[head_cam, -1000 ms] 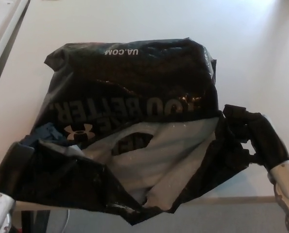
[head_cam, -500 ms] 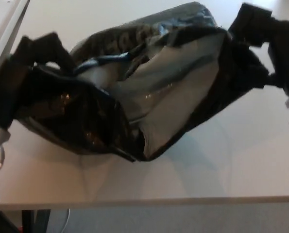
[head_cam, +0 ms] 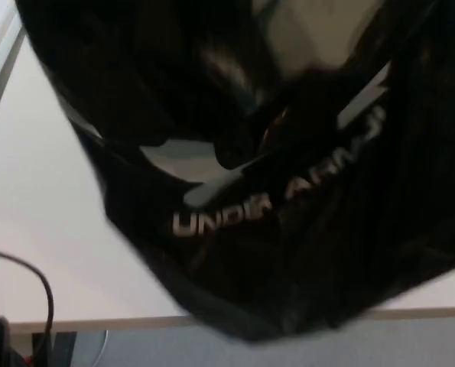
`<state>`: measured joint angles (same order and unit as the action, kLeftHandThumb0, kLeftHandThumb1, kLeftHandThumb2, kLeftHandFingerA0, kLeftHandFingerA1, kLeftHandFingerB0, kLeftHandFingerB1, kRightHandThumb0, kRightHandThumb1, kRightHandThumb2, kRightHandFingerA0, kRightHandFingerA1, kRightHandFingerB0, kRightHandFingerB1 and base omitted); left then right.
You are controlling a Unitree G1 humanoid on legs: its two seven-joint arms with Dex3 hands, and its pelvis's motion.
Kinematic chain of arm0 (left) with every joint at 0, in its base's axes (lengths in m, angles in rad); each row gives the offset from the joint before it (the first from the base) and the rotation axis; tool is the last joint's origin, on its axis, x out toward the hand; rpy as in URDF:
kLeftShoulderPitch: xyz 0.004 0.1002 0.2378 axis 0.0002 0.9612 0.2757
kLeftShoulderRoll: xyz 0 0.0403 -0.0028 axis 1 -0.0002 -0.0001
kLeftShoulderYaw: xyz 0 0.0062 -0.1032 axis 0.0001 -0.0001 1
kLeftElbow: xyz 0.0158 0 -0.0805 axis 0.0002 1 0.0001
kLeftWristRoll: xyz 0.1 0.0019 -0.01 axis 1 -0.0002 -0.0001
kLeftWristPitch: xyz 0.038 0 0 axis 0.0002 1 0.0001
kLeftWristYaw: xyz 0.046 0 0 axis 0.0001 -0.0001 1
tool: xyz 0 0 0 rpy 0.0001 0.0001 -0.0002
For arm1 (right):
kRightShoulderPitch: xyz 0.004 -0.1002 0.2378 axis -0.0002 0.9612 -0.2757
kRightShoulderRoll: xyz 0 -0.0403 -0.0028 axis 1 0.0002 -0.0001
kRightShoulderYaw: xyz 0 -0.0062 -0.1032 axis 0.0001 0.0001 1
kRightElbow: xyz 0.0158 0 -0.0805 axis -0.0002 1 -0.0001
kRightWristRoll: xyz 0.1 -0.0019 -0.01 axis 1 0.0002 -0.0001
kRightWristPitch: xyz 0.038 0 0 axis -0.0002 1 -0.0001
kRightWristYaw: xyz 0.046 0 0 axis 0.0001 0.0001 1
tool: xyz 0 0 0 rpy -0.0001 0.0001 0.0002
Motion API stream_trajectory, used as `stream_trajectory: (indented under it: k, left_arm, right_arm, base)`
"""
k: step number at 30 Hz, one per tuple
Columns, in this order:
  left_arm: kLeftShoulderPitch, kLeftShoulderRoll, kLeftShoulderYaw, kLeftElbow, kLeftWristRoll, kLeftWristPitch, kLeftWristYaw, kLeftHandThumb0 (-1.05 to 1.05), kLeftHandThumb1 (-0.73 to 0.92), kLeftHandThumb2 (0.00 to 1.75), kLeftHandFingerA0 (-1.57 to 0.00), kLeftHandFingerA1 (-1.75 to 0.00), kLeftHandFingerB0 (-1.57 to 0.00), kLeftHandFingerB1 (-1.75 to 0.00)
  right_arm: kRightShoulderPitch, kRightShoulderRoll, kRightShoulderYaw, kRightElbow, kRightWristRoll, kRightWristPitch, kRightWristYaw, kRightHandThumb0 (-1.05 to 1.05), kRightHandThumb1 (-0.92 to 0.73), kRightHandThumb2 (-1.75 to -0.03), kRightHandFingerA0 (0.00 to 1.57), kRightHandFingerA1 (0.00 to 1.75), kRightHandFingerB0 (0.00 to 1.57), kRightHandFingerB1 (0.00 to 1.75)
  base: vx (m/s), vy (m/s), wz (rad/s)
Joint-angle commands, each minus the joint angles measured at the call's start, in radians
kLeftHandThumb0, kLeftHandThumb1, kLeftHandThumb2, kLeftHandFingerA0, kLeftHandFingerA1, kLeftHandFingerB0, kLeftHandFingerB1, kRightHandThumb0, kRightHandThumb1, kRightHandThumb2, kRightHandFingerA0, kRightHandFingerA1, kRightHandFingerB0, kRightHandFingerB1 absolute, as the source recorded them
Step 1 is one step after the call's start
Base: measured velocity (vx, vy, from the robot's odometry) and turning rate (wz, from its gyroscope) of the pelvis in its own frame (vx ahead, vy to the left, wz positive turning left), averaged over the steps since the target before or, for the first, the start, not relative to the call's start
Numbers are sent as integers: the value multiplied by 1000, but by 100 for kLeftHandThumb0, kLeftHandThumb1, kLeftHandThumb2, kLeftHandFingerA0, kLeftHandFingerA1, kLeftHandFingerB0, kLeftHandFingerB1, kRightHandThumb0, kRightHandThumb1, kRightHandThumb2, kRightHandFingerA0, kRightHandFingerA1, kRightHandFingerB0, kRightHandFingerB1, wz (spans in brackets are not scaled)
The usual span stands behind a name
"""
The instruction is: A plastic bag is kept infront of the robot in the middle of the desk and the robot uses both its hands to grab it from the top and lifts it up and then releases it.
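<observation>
Black plastic bag (head_cam: 288, 191) high above white desk (head_cam: 43, 229), contents hidden.

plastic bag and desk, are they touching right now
No. In the head view the black plastic bag fills most of the picture close to the camera and hides the desk beneath it, but both hands hold it up clear of the desk.

Office-like: plain white desk (head_cam: 36, 229), cable (head_cam: 40, 279).
</observation>
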<state>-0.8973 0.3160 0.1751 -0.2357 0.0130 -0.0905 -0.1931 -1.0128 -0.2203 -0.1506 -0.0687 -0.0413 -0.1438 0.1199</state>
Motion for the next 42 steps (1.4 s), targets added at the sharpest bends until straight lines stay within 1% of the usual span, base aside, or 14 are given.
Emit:
stream_trajectory:
  k: [1, 14, 15, 17, 21, 25, 26, 27, 29, 30, 36, 37, 39, 42]
  left_arm:
    - [-264, 63, 66, -80, -93, 135, 41, -16, 56, 56, -96, -175, -71, -175]
    - [-299, 94, 96, -353, -147, 294, 29, -35, 61, 56, -85, -175, -58, -170]
    - [-249, 97, 75, -275, -177, 150, -57, -29, 50, 56, -91, -171, -87, -119]
    - [-244, 182, 67, -227, -227, 181, -174, -26, 50, 55, -89, -175, -73, -145]
    - [-348, 411, -101, 126, -233, 303, -583, -17, 56, 55, -91, -175, -68, -175]
    - [-498, 415, -266, 576, 143, 18, -399, 1, 57, 67, -86, -175, -63, -175]
    - [-609, 453, -468, 901, 527, -48, 53, 2, 67, 58, -77, -175, -62, -154]
    - [-682, 462, -565, 1114, 682, -1, 297, -5, 59, 57, -95, -116, -89, -89]
    - [-746, 476, -603, 1230, 695, 120, 316, 6, 59, 57, -81, -81, -77, -71]
    - [-888, 517, -718, 1315, 768, 264, 8, -83, 55, 85, 0, -7, 0, 0]
    - [-988, 646, -674, 1262, 779, 240, 270, -102, 92, 75, 0, 0, 0, 0]
    - [-995, 674, -685, 1255, 798, 244, 269, -101, 79, 102, 0, -1, 0, 0]
    - [-1041, 788, -689, 1240, 849, 213, 291, -101, 92, 71, 0, 0, 0, 0]
    - [-1112, 908, -712, 1257, 900, 181, 306, -105, 92, 77, 0, 0, 0, 0]
  right_arm:
    - [-106, -56, -78, -93, 174, 210, 26, -20, -61, -56, 88, 175, 60, 175]
    - [20, -48, -97, -437, 353, 381, 49, -20, -60, -55, 87, 175, 63, 171]
    - [55, -65, -53, -436, 283, 357, 73, -20, -62, -54, 84, 175, 60, 175]
    - [58, -78, -29, -406, 266, 355, 87, -21, -61, -55, 84, 175, 60, 175]
    - [-150, -279, 173, 43, 189, 310, 499, -9, -64, -52, 69, 175, 52, 175]
    - [-362, -204, 261, 591, -43, 75, 292, 3, -56, -65, 79, 175, 60, 175]
    - [-511, -259, 483, 938, -386, 92, -84, -17, -73, -61, 70, 129, 68, 85]
    - [-597, -319, 548, 1122, -491, 98, -212, -12, -53, -55, 89, 80, 81, 64]
    - [-671, -357, 486, 1183, -411, 190, -138, -15, -57, -57, 85, 100, 79, 75]
    - [-747, -374, 439, 1212, -334, 329, -36, -68, -43, -77, 0, 5, 0, 11]
    - [-821, -451, 458, 1227, -345, 276, -72, -98, -55, -97, 0, 0, 0, 6]
    - [-821, -461, 455, 1229, -335, 273, -63, -98, -69, -62, 0, 0, 0, 0]
    - [-817, -532, 467, 1220, -348, 266, -43, -101, -61, -95, 0, 0, 0, 1]
    - [-837, -607, 490, 1237, -356, 270, -26, -101, -68, -64, 0, 0, 0, 0]
  base:
    - [0, 0, 0]
    - [0, 0, 0]
    - [0, 0, 0]
    - [0, 0, 0]
    - [0, 0, 0]
    - [0, 0, 0]
    - [0, 0, 0]
    - [0, 0, 0]
    - [0, 0, 0]
    - [0, 0, 0]
    - [0, 0, 0]
    - [0, 0, 0]
    - [0, 0, 0]
    - [0, 0, 0]
